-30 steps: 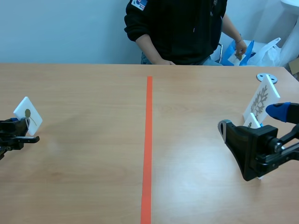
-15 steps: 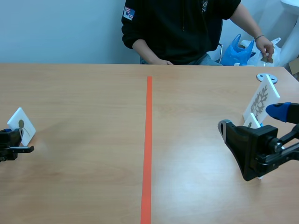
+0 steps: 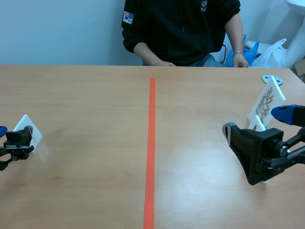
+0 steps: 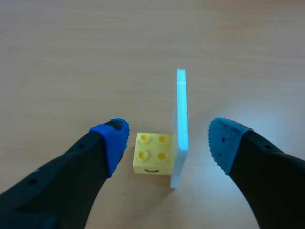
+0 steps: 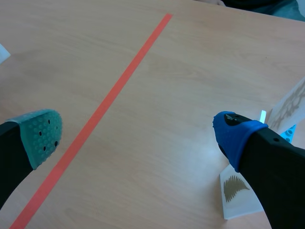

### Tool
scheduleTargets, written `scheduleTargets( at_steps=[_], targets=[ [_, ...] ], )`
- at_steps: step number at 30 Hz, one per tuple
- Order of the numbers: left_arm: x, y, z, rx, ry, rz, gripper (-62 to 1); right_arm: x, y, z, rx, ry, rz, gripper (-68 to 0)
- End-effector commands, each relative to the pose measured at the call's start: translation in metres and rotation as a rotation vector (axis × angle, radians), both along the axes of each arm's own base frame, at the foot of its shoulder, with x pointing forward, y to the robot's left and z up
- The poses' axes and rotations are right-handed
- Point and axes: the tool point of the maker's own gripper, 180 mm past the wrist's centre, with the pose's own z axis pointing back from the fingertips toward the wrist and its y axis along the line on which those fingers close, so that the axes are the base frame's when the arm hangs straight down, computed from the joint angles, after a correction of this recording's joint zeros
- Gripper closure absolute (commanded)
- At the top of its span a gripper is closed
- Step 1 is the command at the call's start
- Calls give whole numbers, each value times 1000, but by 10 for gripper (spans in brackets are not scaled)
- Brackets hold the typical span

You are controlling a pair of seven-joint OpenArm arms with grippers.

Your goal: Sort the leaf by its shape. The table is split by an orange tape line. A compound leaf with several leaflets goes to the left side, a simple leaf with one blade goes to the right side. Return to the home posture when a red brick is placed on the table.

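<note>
Inside the released left pincer, white card against yellow brick; right pincer released too.

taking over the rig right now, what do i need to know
Left gripper open, fingers either side of the white card, which stands with a yellow brick at its foot, left of the orange tape line; no grip.
Right gripper open, empty, beside the tall card and small card right of the line.
Left to do: check each leaf's side. No red brick in view, so no homing yet.
</note>
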Motion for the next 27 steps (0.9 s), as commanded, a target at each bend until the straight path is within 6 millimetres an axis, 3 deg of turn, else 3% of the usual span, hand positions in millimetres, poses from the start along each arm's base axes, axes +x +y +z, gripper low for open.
scheduleTargets(
  at_steps=[1, 4, 9, 14, 18, 27],
  targets=[
    [11, -1, 22, -3, -70, -11, -500, 4, -2, 9, 7, -32, -6, -679],
    [15, -5, 40, -12, -121, -20, -619, 4, -2, 8, 7, -31, -6, -679],
    [16, -16, 72, -20, -188, -67, -623, 4, -2, 8, 7, -31, -6, -679],
    [2, -39, 101, -32, -229, -181, -623, 4, -2, 9, 7, -32, -6, -679],
    [-19, -69, 115, -57, -219, -299, -623, 4, -2, 9, 7, -32, -6, -679],
    [-85, -162, 141, -145, -170, -598, -623, 4, -2, 9, 8, -32, -6, -679]
  ],
)
